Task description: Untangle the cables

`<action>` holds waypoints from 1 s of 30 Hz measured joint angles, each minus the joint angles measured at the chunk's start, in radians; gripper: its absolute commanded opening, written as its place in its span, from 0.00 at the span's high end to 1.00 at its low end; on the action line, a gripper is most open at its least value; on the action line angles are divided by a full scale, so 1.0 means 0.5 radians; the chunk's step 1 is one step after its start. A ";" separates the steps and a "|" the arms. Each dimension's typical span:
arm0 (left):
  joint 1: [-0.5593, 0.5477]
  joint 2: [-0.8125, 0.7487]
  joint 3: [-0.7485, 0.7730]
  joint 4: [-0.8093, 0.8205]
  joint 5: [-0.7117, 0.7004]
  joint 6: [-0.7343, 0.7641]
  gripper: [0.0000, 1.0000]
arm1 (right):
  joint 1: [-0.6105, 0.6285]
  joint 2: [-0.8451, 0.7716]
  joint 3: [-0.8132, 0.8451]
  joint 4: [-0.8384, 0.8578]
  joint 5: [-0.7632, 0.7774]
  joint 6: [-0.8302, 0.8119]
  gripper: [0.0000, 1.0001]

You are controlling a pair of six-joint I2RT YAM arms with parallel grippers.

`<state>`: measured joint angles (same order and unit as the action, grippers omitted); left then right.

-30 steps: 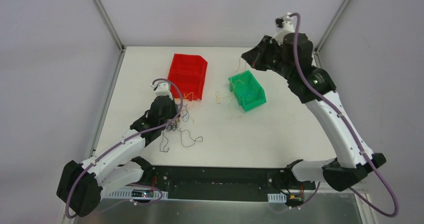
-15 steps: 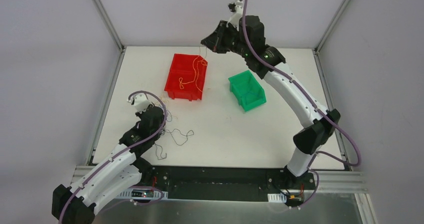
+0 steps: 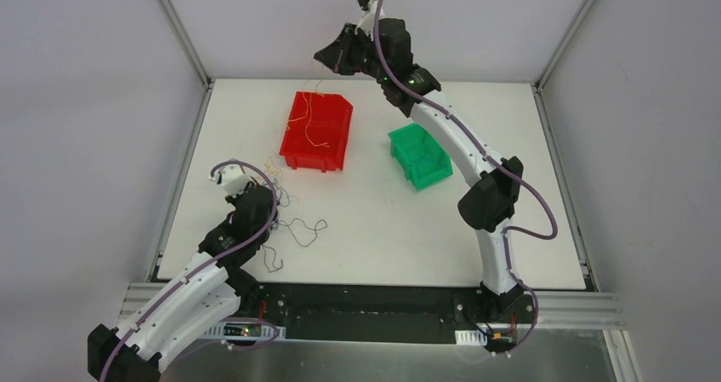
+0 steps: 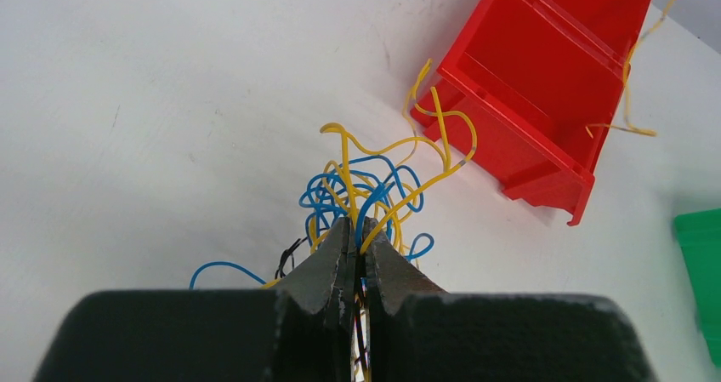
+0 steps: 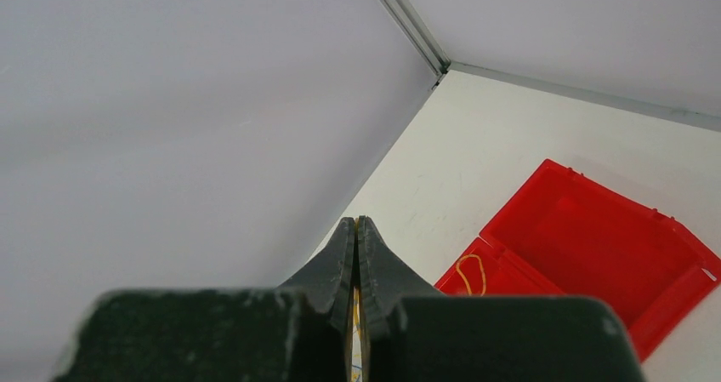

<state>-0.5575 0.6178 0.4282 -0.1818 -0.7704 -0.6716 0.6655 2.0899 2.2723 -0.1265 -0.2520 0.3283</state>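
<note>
The cables are a small clump of thin yellow, blue and dark wires [image 4: 374,186] on the white table near the red bin's front left corner; in the top view the clump [image 3: 285,202] trails dark loops to the right. My left gripper [image 4: 357,229] is shut on strands of this clump, which pass between its jaws. My right gripper [image 5: 356,222] is shut on a thin yellow wire [image 3: 316,120] and is raised high [image 3: 326,57] above the red bin's far side. The wire hangs down into the red bin [image 3: 327,148].
The green bin [image 3: 429,173] stands right of the red bin [image 4: 557,135]. The red bin has two compartments. Grey walls with metal frame rails [image 3: 178,29] close the table at the back and sides.
My right arm swung left from above the green bin to above the red bin, carrying the yellow wire with it. My left gripper pulled back toward the near left with the clump.
</note>
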 measured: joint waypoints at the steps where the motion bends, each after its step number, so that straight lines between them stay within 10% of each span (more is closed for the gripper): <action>1: 0.000 -0.001 0.000 -0.001 0.000 -0.002 1.00 | 0.000 0.023 0.000 0.019 -0.001 0.000 1.00; 30: 0.000 -0.023 0.000 -0.023 0.003 -0.040 1.00 | 0.053 0.121 -0.933 0.517 0.098 -0.327 1.00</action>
<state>-0.5575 0.6064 0.4282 -0.1932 -0.7689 -0.6918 0.6922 2.1502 1.8057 0.1322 -0.2028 0.1646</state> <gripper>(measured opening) 0.026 0.009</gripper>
